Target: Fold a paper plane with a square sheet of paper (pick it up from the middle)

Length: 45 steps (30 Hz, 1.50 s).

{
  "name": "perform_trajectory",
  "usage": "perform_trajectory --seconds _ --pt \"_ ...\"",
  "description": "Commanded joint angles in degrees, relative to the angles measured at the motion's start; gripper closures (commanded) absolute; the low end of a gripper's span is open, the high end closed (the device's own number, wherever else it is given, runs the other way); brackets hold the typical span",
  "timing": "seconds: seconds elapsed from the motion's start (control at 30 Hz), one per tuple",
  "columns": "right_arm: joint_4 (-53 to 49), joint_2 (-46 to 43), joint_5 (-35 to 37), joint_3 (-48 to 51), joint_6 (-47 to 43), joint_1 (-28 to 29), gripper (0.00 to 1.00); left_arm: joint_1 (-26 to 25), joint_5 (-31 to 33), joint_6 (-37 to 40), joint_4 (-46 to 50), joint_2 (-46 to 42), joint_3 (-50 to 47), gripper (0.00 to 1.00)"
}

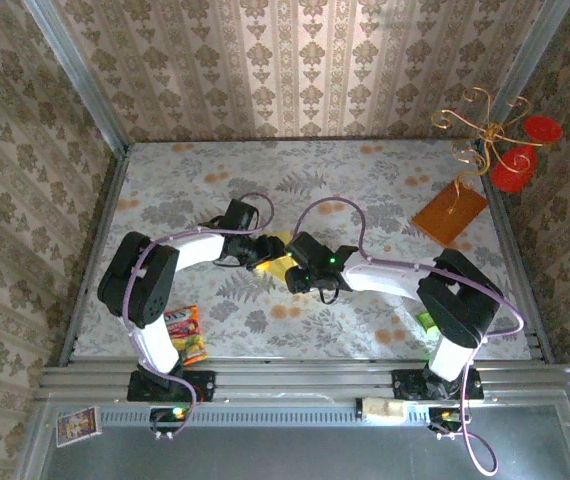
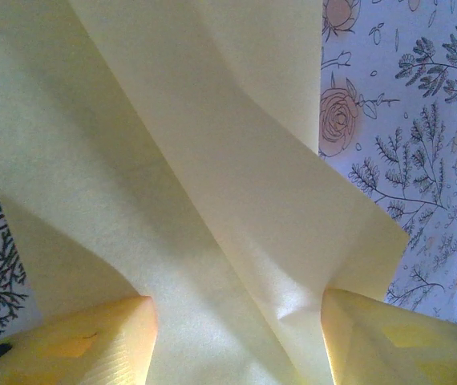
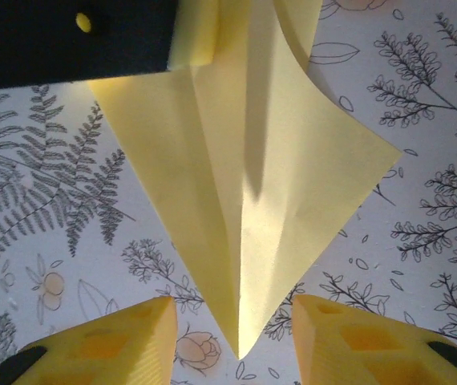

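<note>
The pale-yellow paper plane, pointed and creased down its centre, lies on the flowered desk, well left of the orange-brown board and nearer the arms. The right claw stands partly wide, its fingers clear on either side of the plane's tip. The left claw brackets the broad end, and paper fills its gap; I cannot tell whether it is clamped.

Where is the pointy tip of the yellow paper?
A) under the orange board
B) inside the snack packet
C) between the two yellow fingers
C: in the right wrist view the tip of the yellow paper sits in the gap of the right gripper, whose fingers stand apart on either side without touching it.
</note>
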<state>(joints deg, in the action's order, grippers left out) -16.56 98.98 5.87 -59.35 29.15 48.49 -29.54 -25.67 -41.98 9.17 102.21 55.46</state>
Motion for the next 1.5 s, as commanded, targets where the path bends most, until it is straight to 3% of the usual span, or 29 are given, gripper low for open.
perform_trajectory --seconds 0.0,0.5,1.0,1.2,1.33,1.47 --pt "-3.37 2.96 6.09 -3.69 0.05 0.55 0.58 0.36 0.71 -0.38 0.68 -0.52 -1.67 0.42" --pt "-4.69 9.99 7.89 -9.23 -1.35 1.35 0.66 0.54 -0.81 -0.77 0.05 -1.14 -1.83 0.43" --pt "-2.65 10.52 6.96 -9.32 -2.84 1.74 0.83 0.61 -1.20 -1.28 -0.47 -1.85 -2.28 0.43" --pt "-1.76 9.50 6.94 -7.56 -3.64 1.70 0.86 2.34 -0.79 -2.65 -0.10 -5.71 -2.47 0.33" --pt "-0.21 8.26 6.29 -5.65 -5.39 1.70 0.88 7.04 0.48 -3.28 0.45 -10.48 -3.93 0.24" --pt "2.27 6.88 4.11 -3.56 -8.10 1.61 0.90 11.10 1.04 -2.81 1.16 -13.63 -5.66 0.22"
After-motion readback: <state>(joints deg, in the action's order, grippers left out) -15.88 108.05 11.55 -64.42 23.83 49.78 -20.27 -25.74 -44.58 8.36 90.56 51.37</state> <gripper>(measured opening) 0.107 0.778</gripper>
